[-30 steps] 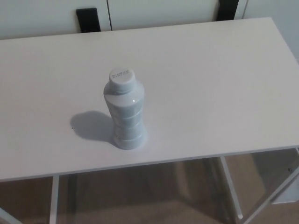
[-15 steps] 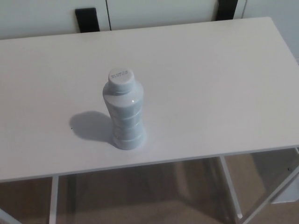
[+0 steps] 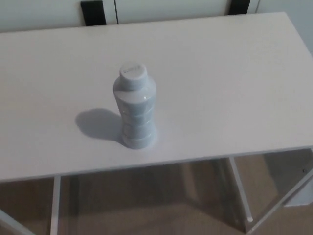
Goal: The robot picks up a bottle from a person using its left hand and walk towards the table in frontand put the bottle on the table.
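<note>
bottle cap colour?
White, same as the bottle body; the cap has faint small print on top. Head view shows it.

The bottle (image 3: 135,110) is pale grey-white all over, ribbed in horizontal bands. Its cap (image 3: 133,71) is white, with faint grey print too small to read. The surface (image 3: 234,73) is plain matt white, and a soft grey shadow (image 3: 98,125) lies on it beside the bottle. The frame legs (image 3: 55,205) are white. The floor (image 3: 146,205) below is tan-brown. Behind, white panels (image 3: 166,7) carry two black blocks (image 3: 93,12).

Head view, down onto table (image 3: 234,73)
</note>
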